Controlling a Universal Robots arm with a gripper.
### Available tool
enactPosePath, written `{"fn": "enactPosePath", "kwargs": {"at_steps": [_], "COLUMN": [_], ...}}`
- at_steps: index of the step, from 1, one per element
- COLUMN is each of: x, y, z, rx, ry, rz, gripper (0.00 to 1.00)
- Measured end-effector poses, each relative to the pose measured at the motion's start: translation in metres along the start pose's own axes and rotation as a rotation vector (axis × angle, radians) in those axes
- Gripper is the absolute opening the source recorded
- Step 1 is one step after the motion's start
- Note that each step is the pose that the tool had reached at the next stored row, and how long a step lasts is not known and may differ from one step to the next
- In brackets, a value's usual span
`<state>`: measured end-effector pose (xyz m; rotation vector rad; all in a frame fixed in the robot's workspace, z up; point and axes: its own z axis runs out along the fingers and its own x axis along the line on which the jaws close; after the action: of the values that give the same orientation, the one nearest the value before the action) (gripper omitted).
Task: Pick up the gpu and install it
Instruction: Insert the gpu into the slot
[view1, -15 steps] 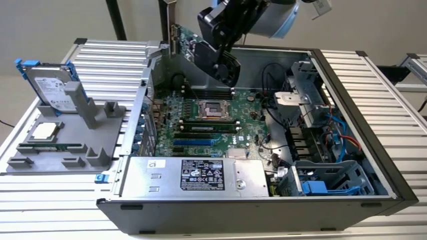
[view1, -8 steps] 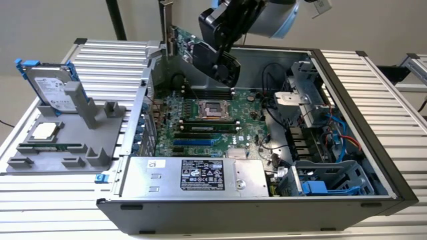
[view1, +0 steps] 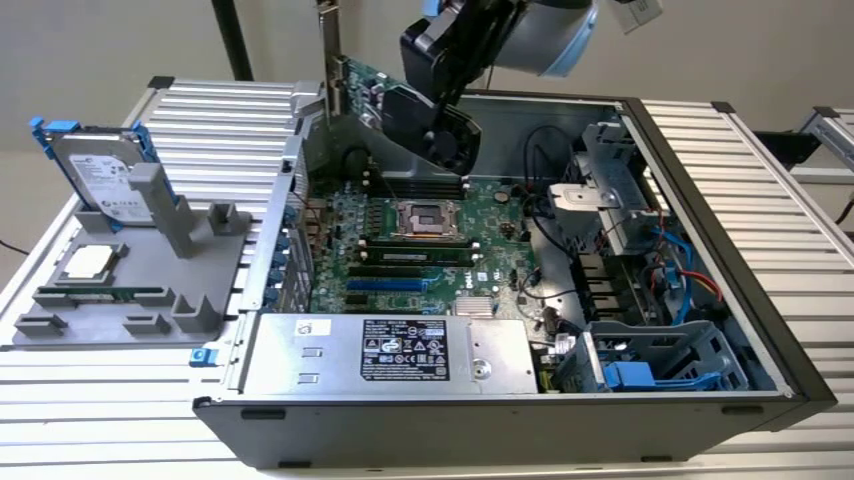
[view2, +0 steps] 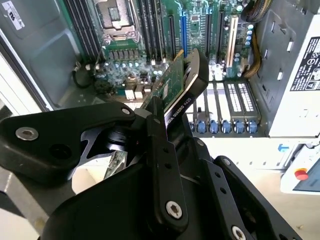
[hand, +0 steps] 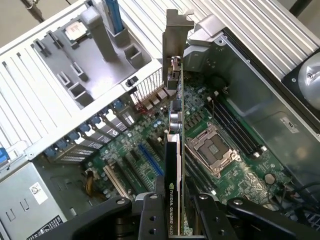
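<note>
My gripper (view1: 443, 125) is shut on the gpu (view1: 380, 100), a green board with a black cooler and a silver end bracket (view1: 328, 60). It holds the card in the air over the far part of the open computer case (view1: 747, 250), above the motherboard (view1: 427, 255). In the first wrist view the gpu (hand: 176, 125) is seen edge-on, bracket (hand: 177, 30) away from the gripper (hand: 175, 212), above the expansion slots (hand: 150, 160). In the second wrist view the gpu (view2: 172, 82) sticks out between the black fingers (view2: 160, 145).
At the exterior view's left a grey fixture (view1: 134, 320) holds a hard drive in a blue frame (view1: 100, 170), a processor (view1: 87, 262) and a memory stick (view1: 100, 295). A silver power supply (view1: 387, 350) fills the case's near side. Cables and drive cages (view1: 641, 300) crowd the right.
</note>
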<state>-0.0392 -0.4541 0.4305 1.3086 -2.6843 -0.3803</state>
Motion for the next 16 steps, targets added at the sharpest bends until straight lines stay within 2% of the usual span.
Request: {"fn": "enactPosePath", "kwargs": {"at_steps": [10, 16], "x": [-0.0003, -0.0004], "y": [-0.0004, -0.0006], "z": [-0.0001, -0.0001], "rx": [0.0006, 0.0009], "ry": [0.0212, 0.0365], "rz": [-0.072, -0.125], "gripper": [0.0, 0.0]}}
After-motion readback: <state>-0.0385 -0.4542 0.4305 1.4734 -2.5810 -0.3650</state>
